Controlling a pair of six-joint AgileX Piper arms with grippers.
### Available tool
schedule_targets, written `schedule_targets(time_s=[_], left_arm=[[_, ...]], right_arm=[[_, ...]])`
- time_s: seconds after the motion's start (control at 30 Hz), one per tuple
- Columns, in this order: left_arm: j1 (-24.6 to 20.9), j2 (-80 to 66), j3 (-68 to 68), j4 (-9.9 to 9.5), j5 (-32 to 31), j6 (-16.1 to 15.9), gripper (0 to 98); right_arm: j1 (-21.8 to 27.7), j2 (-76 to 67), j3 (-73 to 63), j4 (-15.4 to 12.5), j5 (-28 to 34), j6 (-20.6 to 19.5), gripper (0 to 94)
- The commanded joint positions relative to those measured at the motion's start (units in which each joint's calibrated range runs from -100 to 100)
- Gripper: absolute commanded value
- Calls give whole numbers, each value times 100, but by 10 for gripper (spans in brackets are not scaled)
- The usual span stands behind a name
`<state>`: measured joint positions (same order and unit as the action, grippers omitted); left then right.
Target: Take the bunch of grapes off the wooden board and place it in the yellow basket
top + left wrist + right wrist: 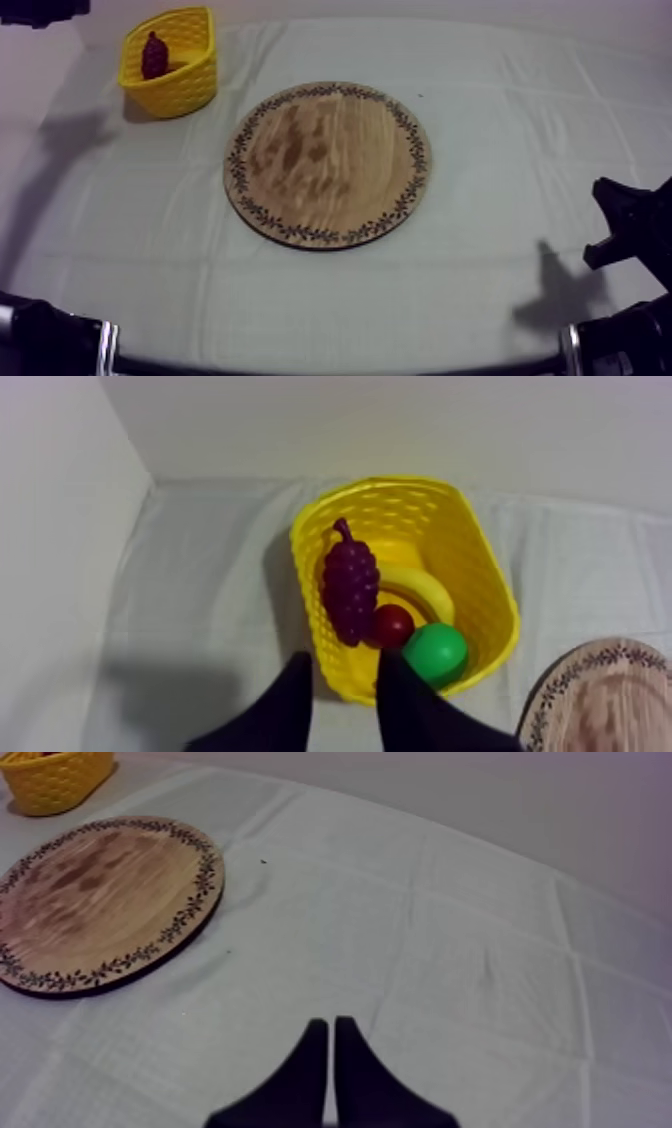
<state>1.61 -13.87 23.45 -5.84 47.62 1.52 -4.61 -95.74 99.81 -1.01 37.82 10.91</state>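
- The bunch of grapes lies inside the yellow basket, against its wall, beside a banana, a small red fruit and a round green fruit.
- My left claw hangs high above the table, clear of the basket's rim, spread open with nothing in it.
- My right claw sits well away from the basket, beyond the wooden board, closed tight on nothing.
- The board lies on the counter near the basket.

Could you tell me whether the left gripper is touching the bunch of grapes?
Apart. The left wrist view shows the open left gripper short of the grapes, with open air between them.
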Motion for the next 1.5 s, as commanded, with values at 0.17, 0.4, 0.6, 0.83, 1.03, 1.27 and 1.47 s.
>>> schedule_targets(time_s=[0.17, 0.4, 0.6, 0.83, 1.03, 1.27, 1.47], left_arm=[[7, -2407, 1782, 221, -227, -411, 17], [72, -4112, 3927, -108, -1197, 62, 1], [-72, -5629, 5282, -131, -1561, 110, 0], [-213, -7209, 6311, 150, -1564, -11, 0], [-251, -7991, 6985, 154, -1517, -72, 0], [-291, -8465, 7484, 185, -1524, -101, 0], [-335, -8572, 7614, 338, -1586, -136, 0]], right_arm=[[2, -1, -3, 1, 0, 0, 4], [2, -1, -3, 1, 0, 0, 4], [2, -1, -3, 1, 0, 0, 4], [2, -1, -3, 1, 0, 2, 4], [2, -1, -3, 1, 0, 1, 4], [2, -1, -3, 1, 0, 1, 4], [2, -1, -3, 1, 0, 4, 4]])
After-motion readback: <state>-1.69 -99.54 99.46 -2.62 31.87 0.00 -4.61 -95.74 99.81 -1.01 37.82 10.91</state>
